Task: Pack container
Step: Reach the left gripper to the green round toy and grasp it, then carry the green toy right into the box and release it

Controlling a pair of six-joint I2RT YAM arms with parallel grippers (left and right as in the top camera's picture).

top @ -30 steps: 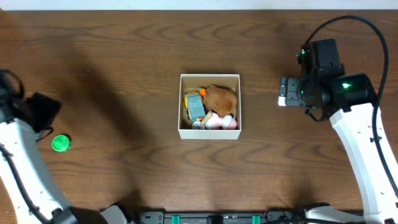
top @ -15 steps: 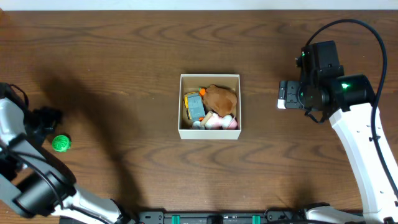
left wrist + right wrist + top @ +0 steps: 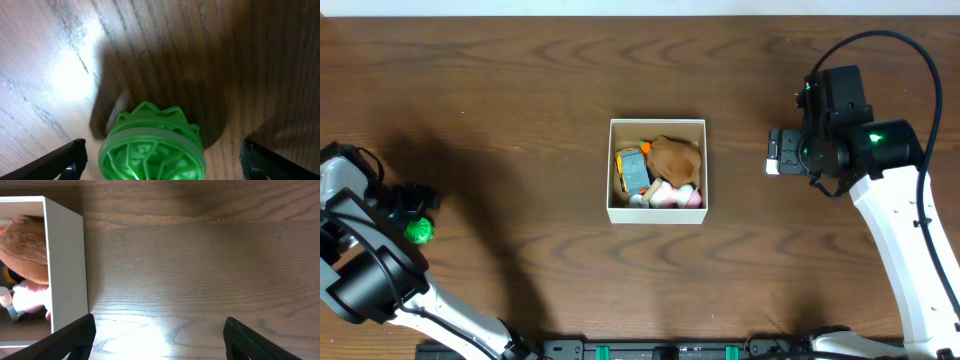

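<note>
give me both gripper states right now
left gripper: open, fingers either side of the green spoked toy, not gripping it
right gripper: open, empty, beside the container

Table [image 3: 520,80] wood-grain, slight sheen; green toy [image 3: 151,145] glossy plastic; container [image 3: 657,214] matt white card.

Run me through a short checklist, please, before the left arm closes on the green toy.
1. The green toy sits roughly centred between the fingers of the left gripper: ok.
2. The left gripper is open: ok.
3. Fingers low enough to catch the toy's sides: cannot tell.
4. Nothing else touches the green toy on the table: ok.
5. Room left in the container, which already holds several packed toys: cannot tell.
6. The right gripper is open and apart from the container wall: ok.
</note>
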